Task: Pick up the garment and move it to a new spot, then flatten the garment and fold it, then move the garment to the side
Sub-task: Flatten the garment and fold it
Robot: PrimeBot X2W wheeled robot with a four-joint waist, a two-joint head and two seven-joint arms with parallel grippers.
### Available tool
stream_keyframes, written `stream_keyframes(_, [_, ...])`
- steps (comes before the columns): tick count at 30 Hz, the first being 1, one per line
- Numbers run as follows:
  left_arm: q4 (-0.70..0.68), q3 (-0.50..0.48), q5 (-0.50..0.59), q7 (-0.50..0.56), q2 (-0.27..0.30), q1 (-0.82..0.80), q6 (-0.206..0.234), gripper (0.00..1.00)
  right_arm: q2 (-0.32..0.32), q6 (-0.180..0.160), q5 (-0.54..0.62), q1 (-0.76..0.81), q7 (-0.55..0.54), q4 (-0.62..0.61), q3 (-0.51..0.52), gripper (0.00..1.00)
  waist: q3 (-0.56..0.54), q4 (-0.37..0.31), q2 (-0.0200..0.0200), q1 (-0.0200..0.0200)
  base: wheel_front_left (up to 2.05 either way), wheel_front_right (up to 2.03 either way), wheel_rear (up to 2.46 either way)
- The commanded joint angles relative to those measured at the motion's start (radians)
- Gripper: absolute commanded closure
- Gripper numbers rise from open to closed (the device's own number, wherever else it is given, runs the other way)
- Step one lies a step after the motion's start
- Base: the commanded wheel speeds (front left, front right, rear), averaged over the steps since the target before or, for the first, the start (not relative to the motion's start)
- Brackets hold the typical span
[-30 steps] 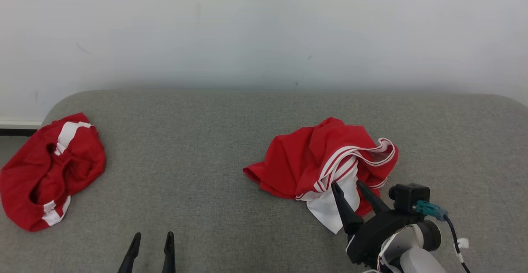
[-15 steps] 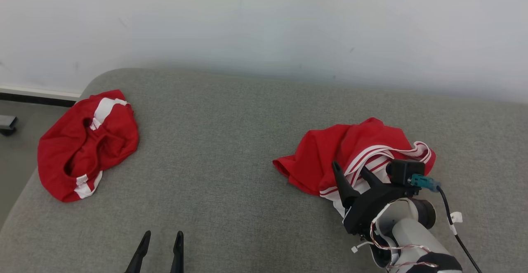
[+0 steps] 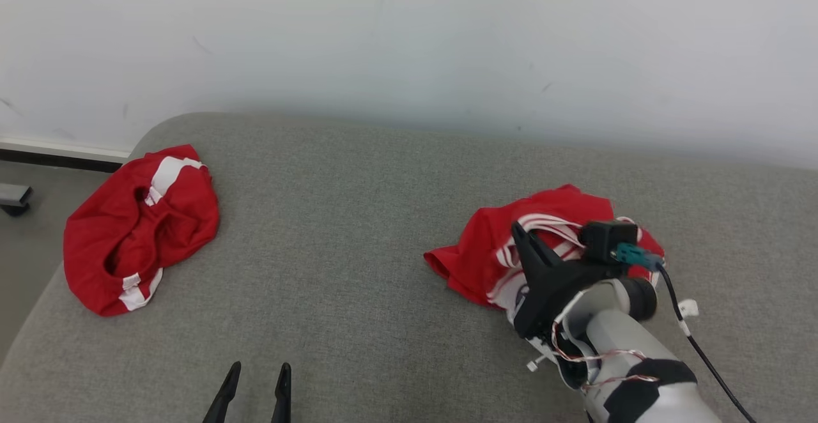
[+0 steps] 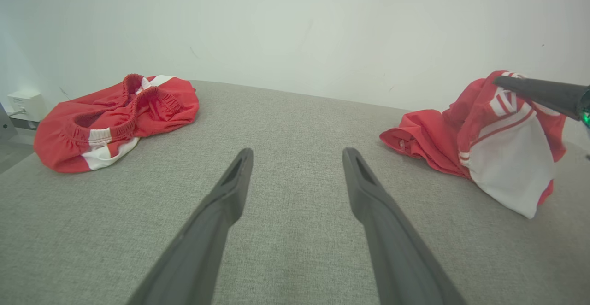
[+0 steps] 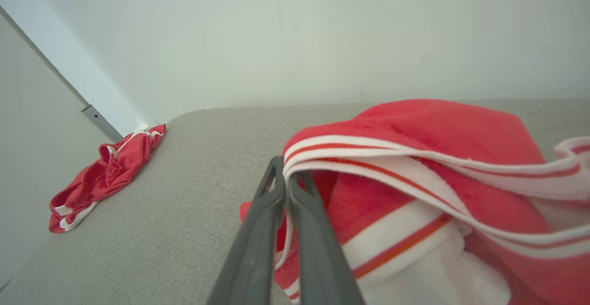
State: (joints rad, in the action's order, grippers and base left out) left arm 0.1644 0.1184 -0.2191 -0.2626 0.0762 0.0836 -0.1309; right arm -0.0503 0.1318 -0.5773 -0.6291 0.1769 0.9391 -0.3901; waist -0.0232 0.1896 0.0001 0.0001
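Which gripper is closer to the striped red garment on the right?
The right one. The right gripper is closed on the striped garment, pinching its white band. The left gripper sits open over the grey cushion, well off to the garment's left.

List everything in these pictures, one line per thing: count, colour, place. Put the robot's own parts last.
garment: one, red with white striped trim, right side of the padded surface, bunched
shorts: one, red with white patches, far left of the surface, crumpled
padded surface: one, grey fabric, under both
wall: one, white, behind the surface
left end effector: one, dark, open, over bare surface at lower left
right end effector: one, dark, shut on the garment's striped edge
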Motion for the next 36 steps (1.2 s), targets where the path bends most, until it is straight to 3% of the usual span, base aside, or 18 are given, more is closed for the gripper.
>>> stream_keyframes(1, [0.001,-0.003,-0.001,-0.003,0.005,0.012,0.001,0.0,0.0,-0.002,-0.018,-0.023,0.005,-0.022,-0.027,1.0,-0.001,-0.004,-0.0001,-0.0001,0.0,0.0,0.0])
stream_keyframes(10, [-0.006,-0.012,0.003,-0.003,0.003,-0.003,0.001,0.0,0.0,-0.002,-0.221,-0.217,-0.042,-0.248,-0.224,1.0,0.007,-0.028,-0.0001,-0.0001,0.0,0.0,0.0])
stream_keyframes(15, [-0.008,-0.012,0.003,-0.003,0.001,-0.015,0.001,0.0,0.0,-0.002,-0.399,-0.333,-0.013,-0.361,-0.266,1.0,0.015,-0.032,-0.0001,-0.0001,0.0,0.0,0.0])
stream_keyframes(19, [-0.012,-0.018,0.004,-0.003,0.0,-0.013,0.001,0.0,-0.001,-0.002,-0.47,-0.395,0.041,-0.407,-0.263,1.0,0.021,-0.04,-0.0001,-0.0001,0.0,0.0,0.0])
stream_keyframes(22, [-0.013,-0.027,0.006,-0.003,-0.001,-0.012,0.001,0.0,-0.001,-0.002,-0.478,-0.409,0.074,-0.395,-0.222,1.0,0.023,-0.05,-0.0001,-0.0001,0.0,0.0,0.0])
stream_keyframes(29, [-0.013,-0.03,0.008,-0.003,-0.007,-0.017,0.001,0.0,-0.008,-0.002,-0.391,-0.279,0.088,-0.158,-0.065,1.0,0.028,-0.076,-0.0001,-0.0001,0.0,0.0,0.0])
stream_keyframes(36, [-0.014,-0.017,0.008,-0.003,-0.01,-0.029,0.001,0.0,-0.055,-0.002,-0.289,-0.103,0.089,-0.034,0.203,1.0,0.049,-0.089,-0.0001,-0.0001,0.0,0.0,0.0])
